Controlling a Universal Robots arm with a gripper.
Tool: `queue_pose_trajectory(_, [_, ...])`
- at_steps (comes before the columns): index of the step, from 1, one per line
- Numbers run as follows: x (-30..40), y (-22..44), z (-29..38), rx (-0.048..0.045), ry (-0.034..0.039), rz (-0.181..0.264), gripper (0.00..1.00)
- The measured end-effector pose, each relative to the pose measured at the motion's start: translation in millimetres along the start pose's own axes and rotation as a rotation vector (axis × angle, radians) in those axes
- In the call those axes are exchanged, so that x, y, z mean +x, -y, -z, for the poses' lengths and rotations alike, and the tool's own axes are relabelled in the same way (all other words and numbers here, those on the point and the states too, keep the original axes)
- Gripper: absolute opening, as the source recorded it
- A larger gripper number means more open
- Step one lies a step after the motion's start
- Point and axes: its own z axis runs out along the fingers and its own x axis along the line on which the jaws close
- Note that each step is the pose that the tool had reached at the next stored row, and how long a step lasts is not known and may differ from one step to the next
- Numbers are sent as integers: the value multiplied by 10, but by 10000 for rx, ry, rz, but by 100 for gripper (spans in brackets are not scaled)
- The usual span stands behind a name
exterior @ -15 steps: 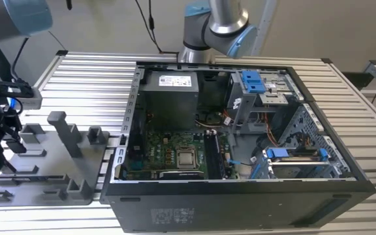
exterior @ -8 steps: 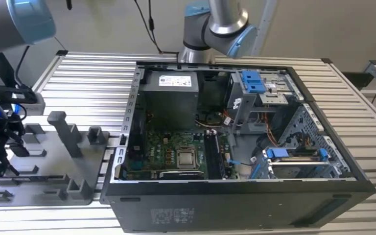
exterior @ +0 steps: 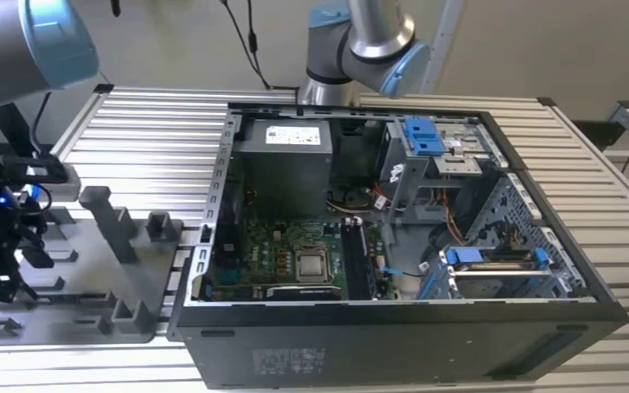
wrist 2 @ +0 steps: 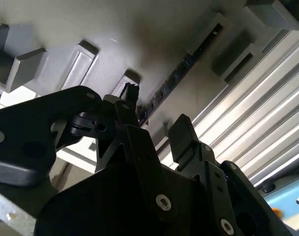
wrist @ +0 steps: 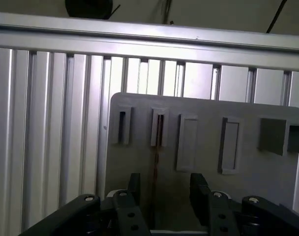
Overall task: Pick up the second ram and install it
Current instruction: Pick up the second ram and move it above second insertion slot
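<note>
First wrist view: jaws point downward, about half open astride the second ram.

Soft light fills the exterior view; the computer case is darkest inside toward 9 o'clock. In the second wrist view the tray is shadowed, perhaps by the gripper; the table glares.

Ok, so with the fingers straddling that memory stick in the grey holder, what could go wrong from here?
The second ram stands edge-on in the grey holder and, in the first wrist view, looks closer to one of the open fingers than the other, so closing may push it askew. In the exterior view a tall grey post stands near the gripper; a lift could clip it.
</note>
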Motion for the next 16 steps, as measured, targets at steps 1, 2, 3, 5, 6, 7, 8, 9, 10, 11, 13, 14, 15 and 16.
queue_pose_trajectory(1, [1, 1, -17, 0, 1, 0, 54])
queue_pose_trajectory(2, [2, 1, -35, 0, 0, 0, 54])
queue_pose_trajectory(3, [2, 1, -52, 0, 0, -1, 54])
queue_pose_trajectory(5, [4, 3, -83, 0, 1, -1, 54])
queue_pose_trajectory(6, [6, 3, -98, 0, 0, -1, 54])
queue_pose_trajectory(7, [6, 4, -111, 0, 1, -1, 54])
queue_pose_trajectory(8, [7, 4, -125, 1, 1, -1, 54])
queue_pose_trajectory(9, [8, 5, -135, 0, 0, -1, 54])
queue_pose_trajectory(10, [10, 6, -146, -1, 0, -1, 54])
queue_pose_trajectory(11, [12, 7, -157, -3, 0, -1, 54])
queue_pose_trajectory(13, [19, 8, -181, -8, 0, -1, 54])
queue_pose_trajectory(14, [23, 9, -192, -13, 0, 0, 54])
queue_pose_trajectory(15, [27, 10, -202, -16, 0, -1, 54])
queue_pose_trajectory(16, [31, 11, -214, -19, 1, -1, 54])
